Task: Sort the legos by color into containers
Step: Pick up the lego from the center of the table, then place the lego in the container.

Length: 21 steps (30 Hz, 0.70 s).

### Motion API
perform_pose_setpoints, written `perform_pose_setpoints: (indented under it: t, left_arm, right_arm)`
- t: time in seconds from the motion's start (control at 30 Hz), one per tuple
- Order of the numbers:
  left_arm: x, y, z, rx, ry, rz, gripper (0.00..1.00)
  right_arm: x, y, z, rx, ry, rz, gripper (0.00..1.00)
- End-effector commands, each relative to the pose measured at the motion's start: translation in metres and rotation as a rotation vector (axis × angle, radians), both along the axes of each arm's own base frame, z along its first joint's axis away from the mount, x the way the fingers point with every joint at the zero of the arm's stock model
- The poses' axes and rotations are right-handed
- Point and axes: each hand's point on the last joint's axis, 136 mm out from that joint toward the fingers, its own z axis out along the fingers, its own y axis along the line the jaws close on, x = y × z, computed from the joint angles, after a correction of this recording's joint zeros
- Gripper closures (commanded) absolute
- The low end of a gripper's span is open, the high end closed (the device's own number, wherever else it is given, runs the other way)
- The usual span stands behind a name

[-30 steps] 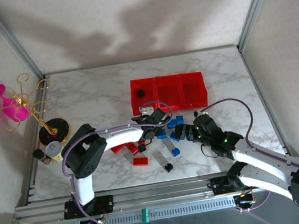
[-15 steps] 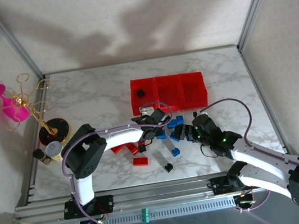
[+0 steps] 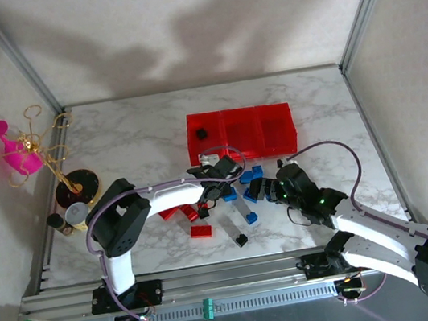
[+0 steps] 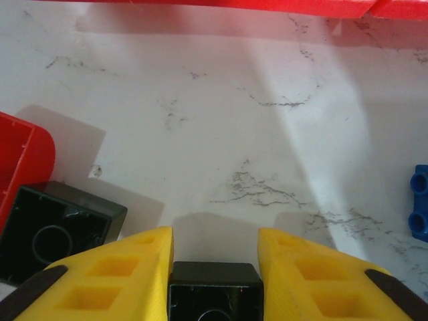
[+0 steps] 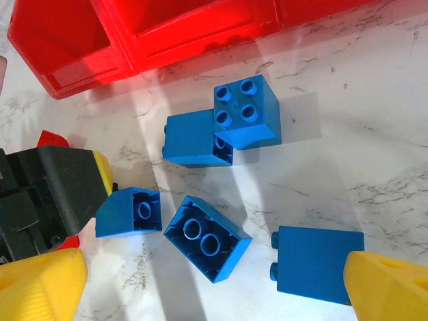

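My left gripper [image 4: 215, 249] has its yellow fingers [image 4: 114, 267] pressed against both sides of a black brick [image 4: 214, 294]. The brick is on the table [image 3: 129, 137] around its middle, just on the near side of the red bins [image 3: 265, 151]. I judge the next move to be a straight lift. I'd go up before going sideways, because a second black brick [image 4: 57, 234] lies just beside the left finger with a red brick [image 4: 17, 157] beyond it, and dragging would shove both. The left bin holds a small black block [image 3: 201, 133], so I'd carry mine over that bin's near wall and let go low.

My right gripper [image 5: 214, 294] is spread wide above a cluster of blue bricks [image 5: 247, 114], touching none that I can see. I'd keep it parked, since the two grippers are near each other.

The table is white with grey marble veining and looks smooth, so loose bricks will probably slide. Pale walls [image 3: 175, 20] and metal frame posts [image 3: 18, 57] surround it. A pink goblet [image 3: 8, 148] sits tilted on a gold stand [image 3: 78, 184] at the left edge.
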Motion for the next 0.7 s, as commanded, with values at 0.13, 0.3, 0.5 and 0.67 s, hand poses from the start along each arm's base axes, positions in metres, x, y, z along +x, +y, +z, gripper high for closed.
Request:
perform_pose_setpoints:
  t: [0.13,0.3,0.5,0.67]
  left_arm:
    - [0.007,0.009,0.043,-0.008,-0.063,0.006,0.65]
    - [0.031,0.013,0.079,-0.034,-0.14,0.029,0.64]
    - [0.081,0.019,0.114,-0.058,-0.22,0.074,0.64]
    - [0.123,0.019,0.118,-0.062,-0.257,0.108,0.64]
  right_arm:
    - [0.008,0.002,0.019,0.014,-0.05,-0.008,0.01]
    - [0.015,0.007,0.031,0.02,-0.079,0.0,0.01]
    - [0.033,0.003,0.045,0.016,-0.095,-0.059,0.01]
    - [0.041,0.004,0.051,-0.006,-0.098,-0.072,0.01]
